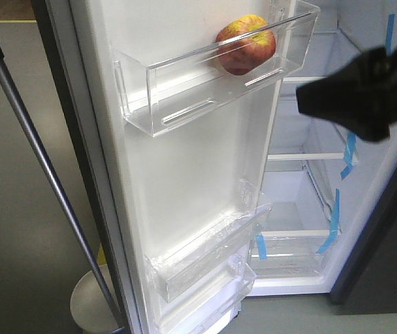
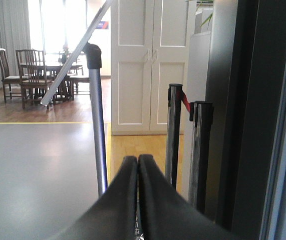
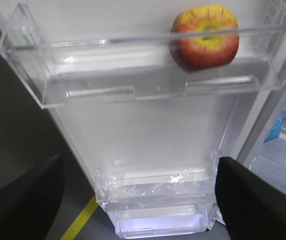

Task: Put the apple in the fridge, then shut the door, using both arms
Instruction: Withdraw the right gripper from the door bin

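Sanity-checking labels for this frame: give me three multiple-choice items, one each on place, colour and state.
1. Where is the apple?
A) in the upper door bin
B) on a glass shelf
C) on the floor

2. What colour is the tape on the shelf edges?
A) red
B) blue
C) green

3. How is the left end effector?
A) wide open
B) shut, holding nothing
C) shut on the apple

Answers:
1 A: the apple sits behind the clear bin wall on the open door.
2 B: the strips are plainly blue.
3 B: its fingers meet with nothing between them.
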Robot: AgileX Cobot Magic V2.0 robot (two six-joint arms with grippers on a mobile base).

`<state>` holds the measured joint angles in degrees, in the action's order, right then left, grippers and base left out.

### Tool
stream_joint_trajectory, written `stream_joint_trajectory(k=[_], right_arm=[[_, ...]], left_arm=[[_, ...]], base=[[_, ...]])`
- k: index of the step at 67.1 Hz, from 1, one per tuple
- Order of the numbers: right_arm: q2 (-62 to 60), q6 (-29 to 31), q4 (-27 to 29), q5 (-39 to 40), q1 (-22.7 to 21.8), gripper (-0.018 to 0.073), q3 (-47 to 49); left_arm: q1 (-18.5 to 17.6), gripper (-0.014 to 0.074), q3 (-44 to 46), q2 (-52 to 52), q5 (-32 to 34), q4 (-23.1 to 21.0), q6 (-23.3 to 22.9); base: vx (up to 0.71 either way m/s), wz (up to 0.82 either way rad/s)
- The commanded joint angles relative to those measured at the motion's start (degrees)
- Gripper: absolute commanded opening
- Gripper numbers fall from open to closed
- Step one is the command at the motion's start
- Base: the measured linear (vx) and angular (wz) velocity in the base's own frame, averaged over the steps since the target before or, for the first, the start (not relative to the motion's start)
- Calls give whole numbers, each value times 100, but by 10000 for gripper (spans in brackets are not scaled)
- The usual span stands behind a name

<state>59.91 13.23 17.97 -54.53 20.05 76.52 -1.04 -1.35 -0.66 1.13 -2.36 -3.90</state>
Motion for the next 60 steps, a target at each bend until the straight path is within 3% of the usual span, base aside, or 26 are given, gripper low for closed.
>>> stream_joint_trajectory(k=[1, 32, 60], right_arm=[[-609, -4, 20, 682, -7, 569, -586], [-3180, 1, 370, 643, -7, 569, -3507], [-4919, -207, 326, -432, -7, 569, -4411]], left_arm=[[-13, -6, 97, -86, 424, -49, -23], [-13, -6, 97, -86, 424, -49, -23], [-13, -6, 97, -86, 424, -49, -23]], base=[[0, 0], [0, 0], [0, 0]])
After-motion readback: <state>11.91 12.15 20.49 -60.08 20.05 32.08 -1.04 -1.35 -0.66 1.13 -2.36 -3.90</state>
